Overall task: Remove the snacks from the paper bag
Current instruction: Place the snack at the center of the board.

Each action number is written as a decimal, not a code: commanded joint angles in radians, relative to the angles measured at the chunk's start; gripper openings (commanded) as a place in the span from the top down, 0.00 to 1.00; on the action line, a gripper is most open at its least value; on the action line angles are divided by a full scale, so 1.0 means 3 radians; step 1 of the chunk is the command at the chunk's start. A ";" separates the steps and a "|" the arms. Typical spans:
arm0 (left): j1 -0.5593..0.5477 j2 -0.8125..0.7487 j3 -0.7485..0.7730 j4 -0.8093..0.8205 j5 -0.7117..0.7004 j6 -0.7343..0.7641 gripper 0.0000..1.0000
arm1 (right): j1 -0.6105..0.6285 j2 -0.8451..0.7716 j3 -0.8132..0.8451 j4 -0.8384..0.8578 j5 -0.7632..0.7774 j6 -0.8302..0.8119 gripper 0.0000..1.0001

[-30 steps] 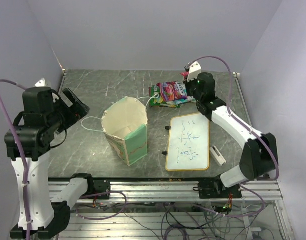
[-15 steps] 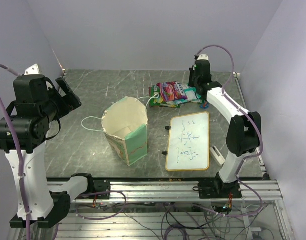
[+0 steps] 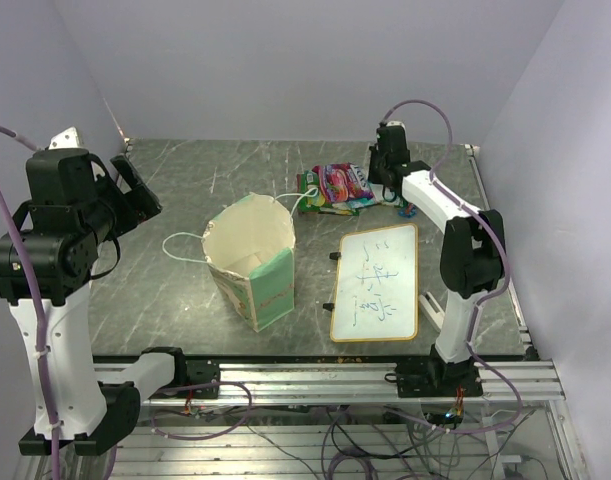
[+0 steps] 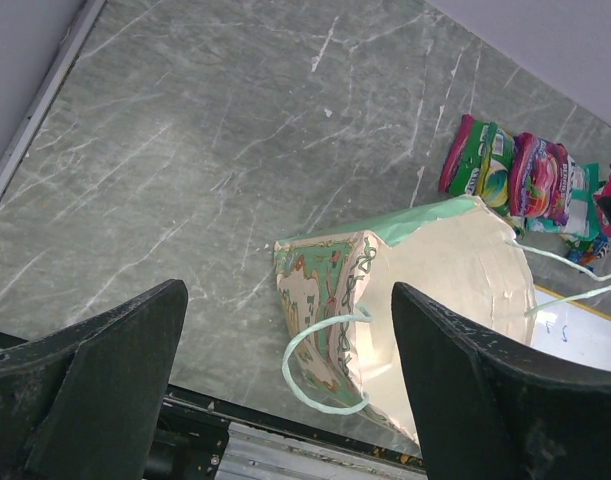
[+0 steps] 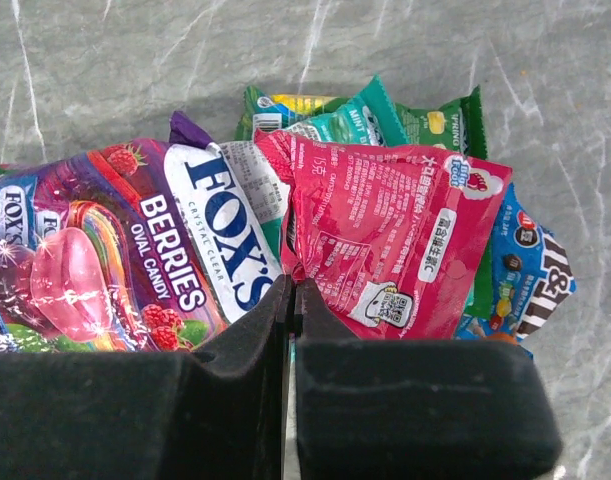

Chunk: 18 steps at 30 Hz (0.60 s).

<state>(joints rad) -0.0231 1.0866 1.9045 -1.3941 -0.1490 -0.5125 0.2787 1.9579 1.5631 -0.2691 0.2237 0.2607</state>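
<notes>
The paper bag [image 3: 250, 260] stands open on the table, cream with green sides, and its string handle [image 4: 320, 375] hangs below my left gripper [image 4: 287, 295]. That gripper is open, raised well to the left of the bag [image 4: 455, 270] and holds nothing. The snacks [image 3: 340, 185] lie in a pile behind the bag, also seen from the left wrist as bright snacks [image 4: 515, 175]. My right gripper [image 5: 293, 285] is shut, its tips pinching the lower corner of a pink packet [image 5: 385, 240] that lies on the pile beside a purple berry candy packet [image 5: 105, 260]. Green and blue packets [image 5: 530, 270] lie beneath.
A whiteboard [image 3: 377, 282] with writing lies flat to the right of the bag, in front of the snacks. The right arm's elbow [image 3: 472, 255] stands to the right of the board. Purple walls close in at the table's left, far and right sides.
The right arm has lowered its gripper over the snack pile. The left arm pulled back left, away from the bag, then held still.
</notes>
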 commanded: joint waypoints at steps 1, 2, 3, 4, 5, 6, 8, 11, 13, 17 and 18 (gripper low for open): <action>0.0021 -0.0036 -0.0027 0.0003 0.0040 0.0009 0.07 | 0.0001 0.0085 0.0162 -0.0026 -0.0075 0.0123 1.00; 0.0021 -0.0047 -0.0047 0.0008 0.0050 -0.0001 0.07 | 0.0002 0.0091 0.0157 -0.0028 -0.0085 0.0156 1.00; 0.0021 -0.0054 -0.0071 0.0017 0.0058 -0.0007 0.07 | 0.0002 0.0093 0.0133 -0.0016 -0.0099 0.0195 1.00; 0.0021 -0.0065 -0.0083 0.0015 0.0061 -0.0014 0.07 | 0.0002 0.0090 0.0094 0.0008 -0.0123 0.0218 1.00; 0.0021 -0.0064 -0.0093 0.0014 0.0067 -0.0023 0.07 | 0.0002 0.0083 0.0051 0.0034 -0.0134 0.0235 1.00; 0.0021 -0.0074 -0.0105 0.0010 0.0071 -0.0029 0.07 | 0.0002 0.0077 0.0024 0.0051 -0.0150 0.0251 1.00; 0.0021 -0.0086 -0.0122 0.0004 0.0077 -0.0040 0.07 | 0.0002 0.0072 -0.0043 0.0098 -0.0186 0.0266 1.00; 0.0021 -0.0104 -0.0138 0.0008 0.0076 -0.0050 0.07 | 0.0000 0.0065 -0.0089 0.0160 -0.0218 0.0269 1.00; 0.0021 -0.0109 -0.0144 0.0000 0.0077 -0.0059 0.07 | 0.0001 0.0070 -0.0107 0.0185 -0.0215 0.0266 1.00; 0.0021 -0.0130 -0.0146 -0.0006 0.0097 -0.0070 0.07 | 0.0001 0.0077 -0.0148 0.0237 -0.0237 0.0242 1.00; 0.0021 -0.0132 -0.0142 -0.0007 0.0098 -0.0071 0.07 | 0.0000 0.0074 -0.0153 0.0240 -0.0248 0.0241 1.00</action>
<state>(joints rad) -0.0231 1.0599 1.8641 -1.3941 -0.1360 -0.5270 0.2787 1.9766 1.5291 -0.2363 0.1646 0.3260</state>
